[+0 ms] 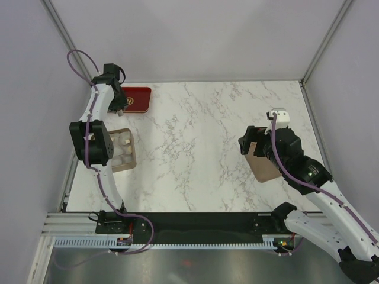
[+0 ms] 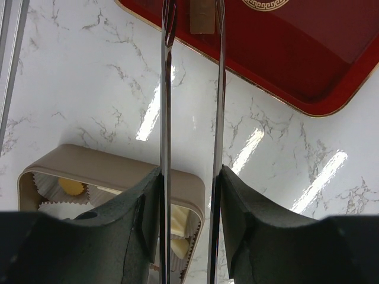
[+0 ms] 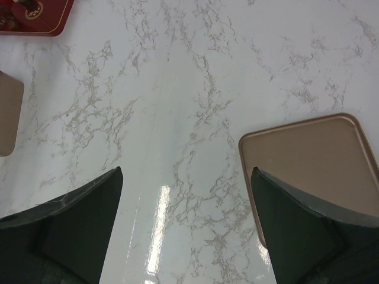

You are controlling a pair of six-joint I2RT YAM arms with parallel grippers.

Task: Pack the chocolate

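Note:
My left gripper (image 1: pixel 116 107) is shut on a pair of metal tongs (image 2: pixel 166 89) that reach over the near edge of the red tray (image 1: pixel 140 98). A small tan chocolate (image 2: pixel 202 18) sits between the tong tips over the tray (image 2: pixel 308 59); I cannot tell whether it is pinched. The beige box (image 1: pixel 131 158) on the near side of the gripper holds several cream-white chocolates (image 1: pixel 123 143) in paper cups, also seen in the left wrist view (image 2: pixel 177 229). My right gripper (image 1: pixel 252 142) is open and empty above the table, next to the tan lid (image 1: pixel 265 168).
The lid (image 3: pixel 308 160) lies flat at the right, under my right finger. The tray's gold emblem (image 2: pixel 265 3) is near the tong tips. The enclosure walls and frame rails border the marble table on the left, back and right.

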